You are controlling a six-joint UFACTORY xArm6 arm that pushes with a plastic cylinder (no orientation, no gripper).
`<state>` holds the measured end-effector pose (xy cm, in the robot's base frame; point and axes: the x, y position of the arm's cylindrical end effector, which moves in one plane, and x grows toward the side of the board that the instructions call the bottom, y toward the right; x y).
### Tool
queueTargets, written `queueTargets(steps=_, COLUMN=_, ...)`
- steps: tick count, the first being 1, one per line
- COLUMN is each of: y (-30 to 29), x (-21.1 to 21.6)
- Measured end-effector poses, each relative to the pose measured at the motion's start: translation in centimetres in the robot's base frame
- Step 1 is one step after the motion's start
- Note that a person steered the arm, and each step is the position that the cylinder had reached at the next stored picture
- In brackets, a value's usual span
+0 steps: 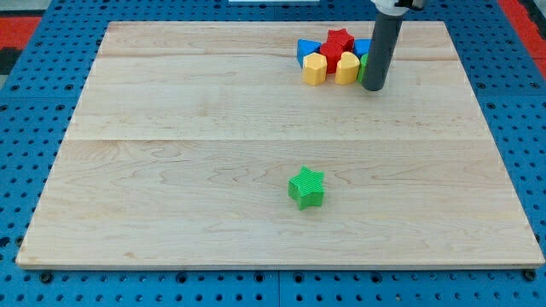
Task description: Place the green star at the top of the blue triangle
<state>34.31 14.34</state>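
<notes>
Pale wooden tabletop (171, 128). Green plastic star (306, 188) sits alone low of centre, well apart from the cluster at the view's top: blue triangle (304, 49), two yellow blocks (315, 69), red star (339, 40). My tip (373, 88) rests just right of them, hiding a green block (363, 68); tool is a bare rod, holding nothing
</notes>
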Motion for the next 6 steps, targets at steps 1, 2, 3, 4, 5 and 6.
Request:
queueTargets(steps=1, y=2.0, x=7.8)
queueTargets(steps=2, y=1.0, x=18.2)
queueTargets(steps=3, y=-3.1, x=21.8)
queueTargets(steps=4, y=-7.8, x=20.3)
queueTargets(steps=5, y=-10.9, x=18.7)
queueTargets(steps=6, y=-12.9, x=17.0)
